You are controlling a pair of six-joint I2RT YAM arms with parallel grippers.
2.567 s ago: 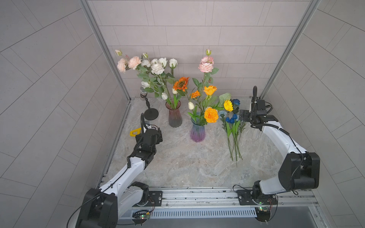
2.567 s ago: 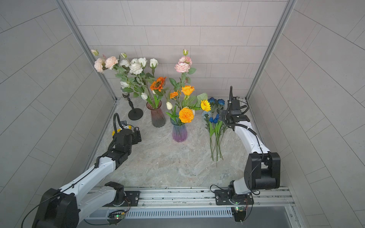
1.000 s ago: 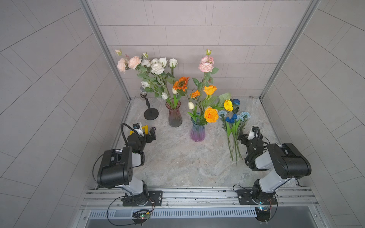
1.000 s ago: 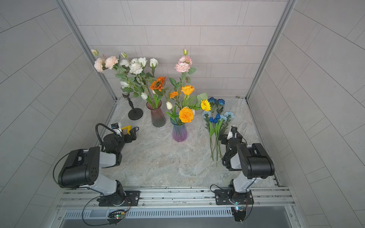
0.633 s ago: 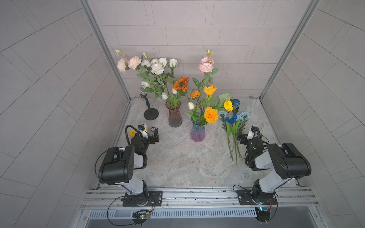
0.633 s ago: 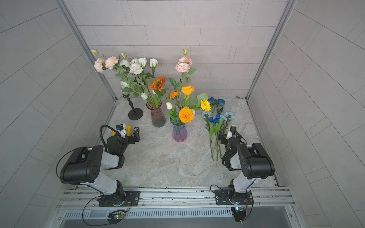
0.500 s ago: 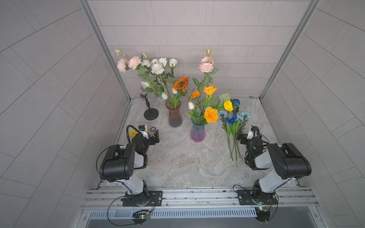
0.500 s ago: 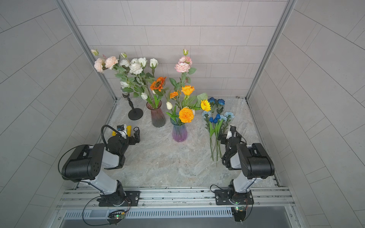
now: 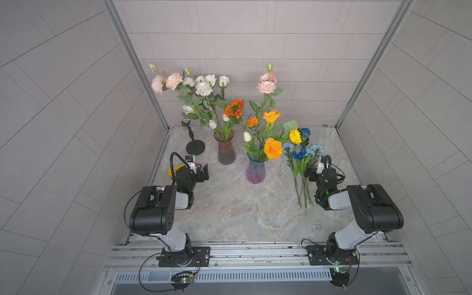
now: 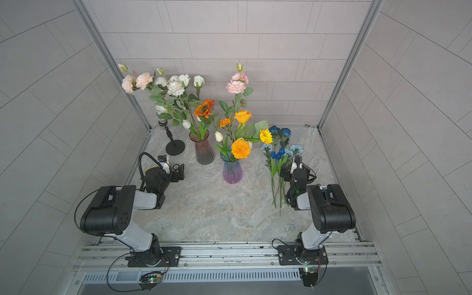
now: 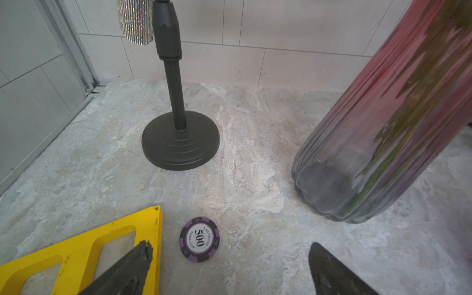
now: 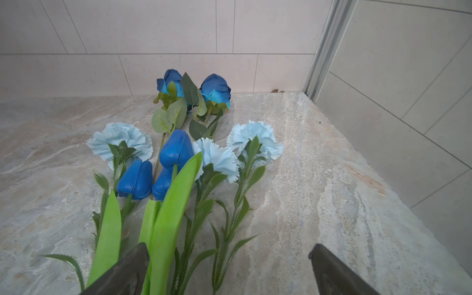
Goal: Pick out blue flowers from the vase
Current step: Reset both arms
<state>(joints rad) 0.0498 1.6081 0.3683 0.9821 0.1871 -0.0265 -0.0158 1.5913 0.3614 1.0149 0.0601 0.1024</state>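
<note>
Several blue flowers (image 9: 302, 153) lie side by side on the marble table at the right, heads toward the back wall, seen in both top views (image 10: 281, 153). The right wrist view shows pale-blue carnations, deep-blue tulip buds (image 12: 176, 150) and two blue roses. My right gripper (image 9: 313, 172) rests low over their stems, open (image 12: 229, 252), with leaves between its fingers but nothing gripped. The purple-blue vase (image 9: 255, 171) holds orange and yellow blooms. A pink-grey vase (image 9: 226, 150) holds white and pink ones. My left gripper (image 9: 201, 172) stands open (image 11: 229, 255) and empty near the pink-grey vase (image 11: 370, 143).
A black stand (image 9: 195, 146) with a glittery microphone sits at the back left. A yellow triangular frame (image 11: 76, 250) and a purple poker chip (image 11: 199, 239) lie by my left gripper. Tiled walls close in on three sides.
Both arms have gone from their low, extended poses to folded ones with the elbows raised. Over the last second the left wrist shifted slightly; the flowers stayed put.
</note>
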